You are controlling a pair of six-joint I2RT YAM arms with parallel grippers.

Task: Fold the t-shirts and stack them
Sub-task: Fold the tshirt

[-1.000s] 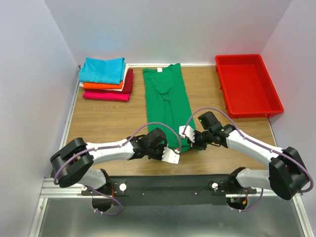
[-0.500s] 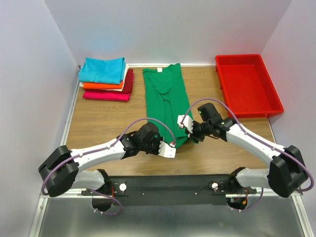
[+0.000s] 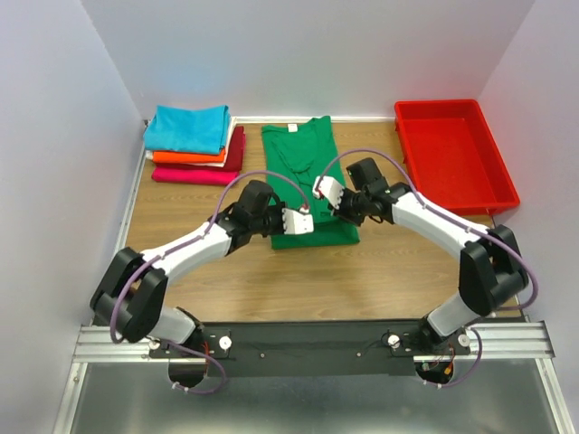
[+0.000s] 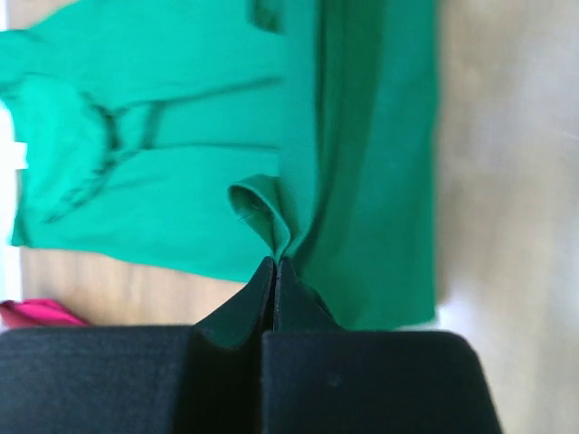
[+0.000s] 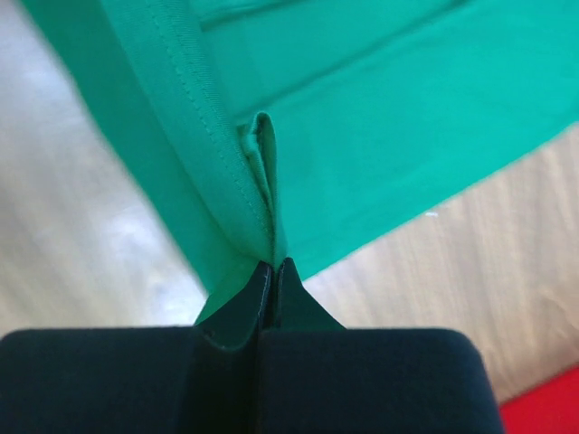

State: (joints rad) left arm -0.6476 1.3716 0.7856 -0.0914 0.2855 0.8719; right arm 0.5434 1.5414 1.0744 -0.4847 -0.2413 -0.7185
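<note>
Wooden table [image 3: 181, 226], walled on three sides. The red tray [image 3: 489, 203] sits at its far right corner and serves as landmark for everything else.

Green t-shirt [image 3: 303, 172] lies flat on the table just left of the red tray, a strip of bare wood between them. Its long axis runs far-to-near, parallel to the tray's long side. The collar points to the back wall, level with the tray's far rim. The near end looks doubled over on itself; its near edge lies a bit nearer than the tray's near rim. Sleeves are folded in, so the body reads as a narrow band.

Folded stack sits well left of the tray, beyond the green tee, at the far left corner. Turquoise tee [image 3: 188, 128] is on top, then orange tee [image 3: 185, 156], dark red tee [image 3: 237, 149] and magenta tee [image 3: 194, 175] at the bottom.

Both arms reach over the green tee's near half, left of the tray.

Left claw [image 4: 274, 262]: jaws pressed together, clamped on a small pinch of green fabric at the tee's left side, with the cloth puckered up at the tips.

Right claw [image 5: 273, 264]: jaws pressed together, clamped on a stitched hem edge at the tee's tray-side, a small loop of hem standing up at the tips.

White neck label [image 3: 292, 128] sits at the collar, far end.
</note>
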